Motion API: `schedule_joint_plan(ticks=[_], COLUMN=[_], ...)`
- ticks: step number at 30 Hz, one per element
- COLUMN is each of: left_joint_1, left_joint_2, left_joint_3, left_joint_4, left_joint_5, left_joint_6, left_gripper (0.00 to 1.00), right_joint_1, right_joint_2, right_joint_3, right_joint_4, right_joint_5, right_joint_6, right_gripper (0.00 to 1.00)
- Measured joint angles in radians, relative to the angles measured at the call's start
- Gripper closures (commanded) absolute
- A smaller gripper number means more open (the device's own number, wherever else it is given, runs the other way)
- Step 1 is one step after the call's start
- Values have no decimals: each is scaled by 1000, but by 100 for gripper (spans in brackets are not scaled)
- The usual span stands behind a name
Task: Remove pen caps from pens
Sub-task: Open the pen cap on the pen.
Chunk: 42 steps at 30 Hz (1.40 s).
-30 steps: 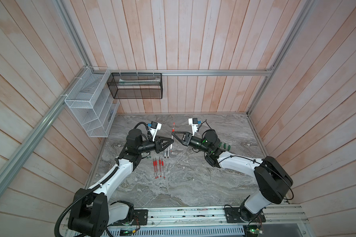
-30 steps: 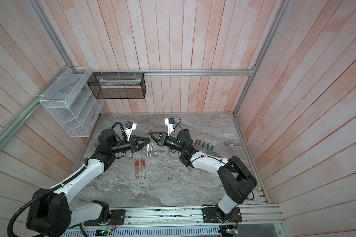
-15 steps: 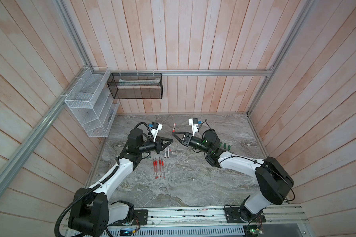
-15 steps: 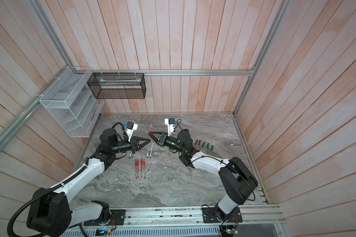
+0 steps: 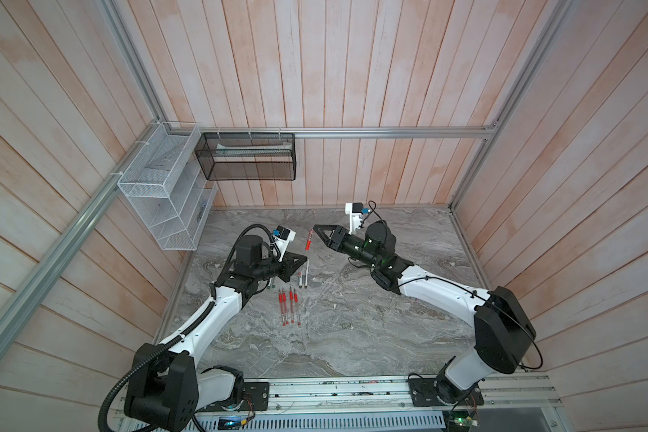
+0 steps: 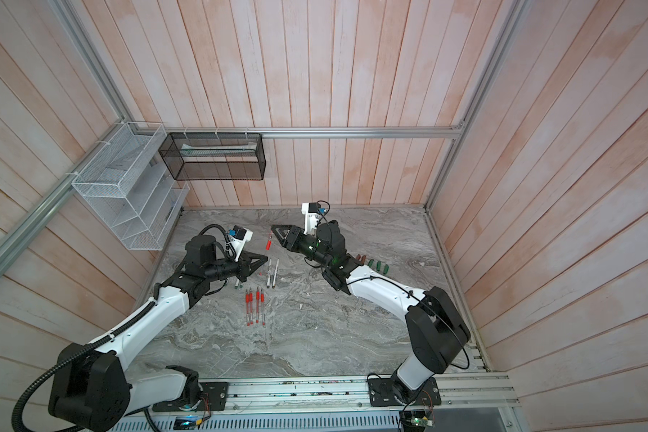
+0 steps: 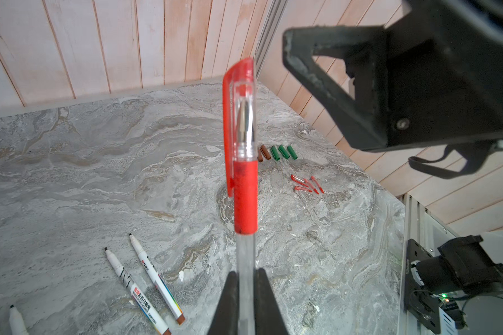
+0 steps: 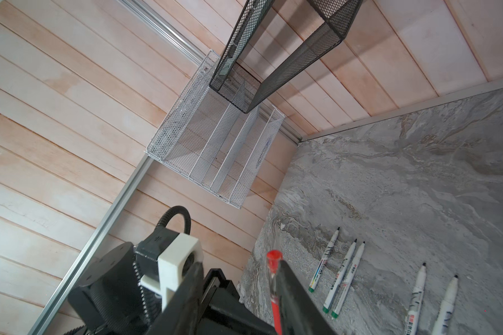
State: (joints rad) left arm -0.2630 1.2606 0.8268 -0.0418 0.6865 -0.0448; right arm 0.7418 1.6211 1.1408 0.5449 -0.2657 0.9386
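**Capped pen held out, cap not yet gripped**

In both top views the left gripper [image 5: 306, 258] holds one red pen [image 5: 308, 241] pointing out past its tips. The tips of the right gripper [image 5: 315, 227] sit just beside the pen's far end. Four more red pens [image 5: 289, 306] lie on the tabletop [image 5: 352, 336], back from the left gripper's tips toward its arm.

In the left wrist view the jaws are clamped on the pen's clear barrel, one of the fingers [image 7: 230, 301] on each side. The red cap [image 7: 240, 116] is still seated at the far end, well out from those fingers. One finger of the right gripper hangs near the cap and seems clear of it. Beyond the pen lie the loose caps [image 7: 278, 152], brown and green, with slim red ones near them. Uncapped markers [image 7: 145, 278] lie beside the fingers.

In the right wrist view that gripper's jaws stand apart. The cap's end sits between them, close against one finger, and the other finger is well clear.

The step in hand looks like taking hold of the cap on what may be the last capped pen. The next move calls for the right jaws to centre on the cap and close on it, not on the red grip section behind it. The pull should then run straight along the pen, away from the left gripper.
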Motion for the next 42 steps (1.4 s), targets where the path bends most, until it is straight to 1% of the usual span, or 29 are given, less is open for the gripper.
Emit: schedule_joint_plan(ticks=[6,9,12,13,15,16,21,26,27,29,32,35,38,42], left_joint_1=[-1,-2,-4,-4,-5,-5,-15,-37,-40,-58,-80,-78,-62,14], left_joint_2=[0,0,0,0,0,0,-5,-35,-47,-76,-82,-87,-108,-163], left_joint_3=[0,0,0,0,0,0,-21,-80,-96,-168,-230,-249,-249,-243], left_joint_4=[-12,-12,-16,-22,-27,-25,23,134,142,111,42,25,11,-53], left_joint_5=[-10,-10,-11,-13,-14,-14,-24,-60,-61,-33,-5,0,17,19], left_joint_6=[8,8,8,8,7,7,-8,-63,-69,-74,-79,-84,-112,-171], left_gripper=[100,100,100,100,100,100,100,100,100,100,100,100,100,100], right_joint_1=[6,10,16,17,19,19,8,-31,-37,-81,-164,-207,-209,-211], right_joint_2=[79,117,138,140,141,141,143,164,166,172,162,142,117,30], right_joint_3=[77,111,127,132,145,153,208,304,317,370,414,407,369,235], right_joint_4=[-74,-111,-134,-140,-156,-172,-268,-394,-400,-386,-333,-308,-302,-323], right_joint_5=[12,13,13,11,10,16,11,-90,-92,-74,-43,-24,-21,-19], right_joint_6=[-5,-5,-14,-14,-23,-31,-61,-67,-67,-69,-68,-68,-68,-111], right_gripper=[60,65,78,83,98,100,100,100,100,100,100,100,100,100])
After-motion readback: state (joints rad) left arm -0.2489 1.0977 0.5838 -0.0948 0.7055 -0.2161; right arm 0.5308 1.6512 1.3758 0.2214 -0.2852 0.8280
